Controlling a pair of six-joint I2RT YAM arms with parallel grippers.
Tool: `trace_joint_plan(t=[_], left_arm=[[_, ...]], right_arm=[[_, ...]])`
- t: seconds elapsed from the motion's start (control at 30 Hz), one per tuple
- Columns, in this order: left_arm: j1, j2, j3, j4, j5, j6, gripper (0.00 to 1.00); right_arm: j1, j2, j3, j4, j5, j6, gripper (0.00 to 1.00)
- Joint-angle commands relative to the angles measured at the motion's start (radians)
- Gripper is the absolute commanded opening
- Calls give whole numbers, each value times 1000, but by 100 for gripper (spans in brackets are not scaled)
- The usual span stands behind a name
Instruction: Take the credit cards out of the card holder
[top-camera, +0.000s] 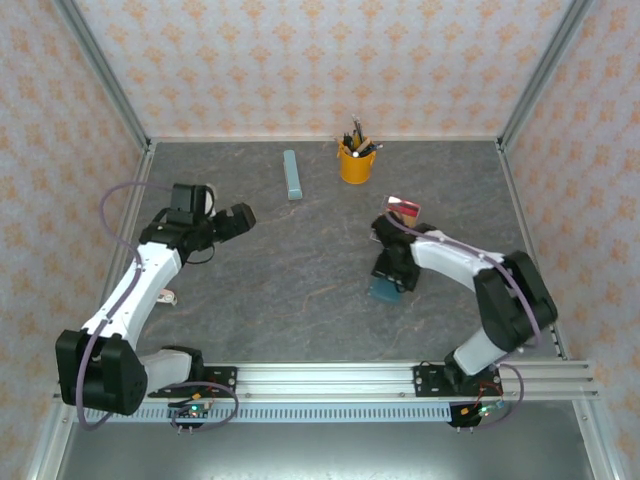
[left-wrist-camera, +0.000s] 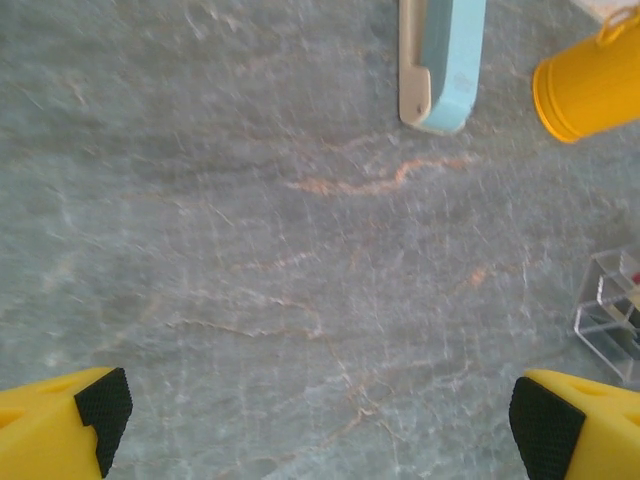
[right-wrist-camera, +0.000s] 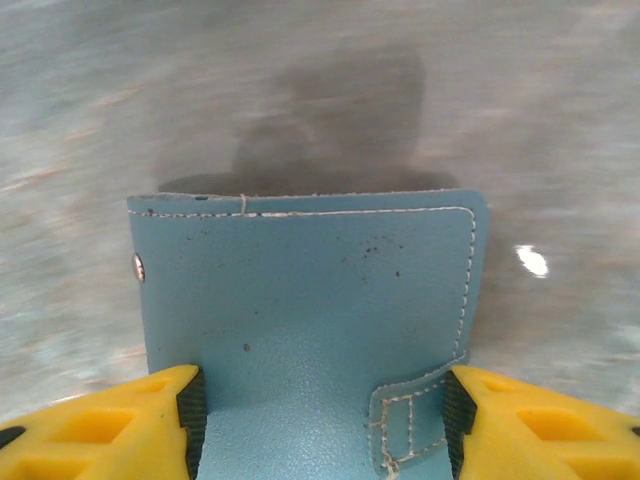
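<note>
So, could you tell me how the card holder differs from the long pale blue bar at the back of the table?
The card holder is broad and near square, with white stitching, a strap tab and a snap stud; the bar is long, narrow and plain. The card holder is held between the jaws of the right gripper; the bar lies free near the yellow cup. Both are light blue.
</note>
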Motion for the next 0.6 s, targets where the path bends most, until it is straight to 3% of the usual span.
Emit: trace_joint_plan(t=[0.0,0.13,0.27,0.4,0.57], left_arm=[[-51,30,-48,54,54,-81,100],[-130,76,-84,98,75,-133,99],[-181,133,-125,178,157,-194,94],[-225,196,-170,322,268,-269,84],[-293,290,-151,408,325,-312,70]], right_arm=[[127,153,75,48,-49,-24,60],[195,196,183,52,-56,-39,60],[184,109,194,47,2,-34,64],[133,34,132,86,-51,-25,68],[97,43,76,129,-145,-17,58]])
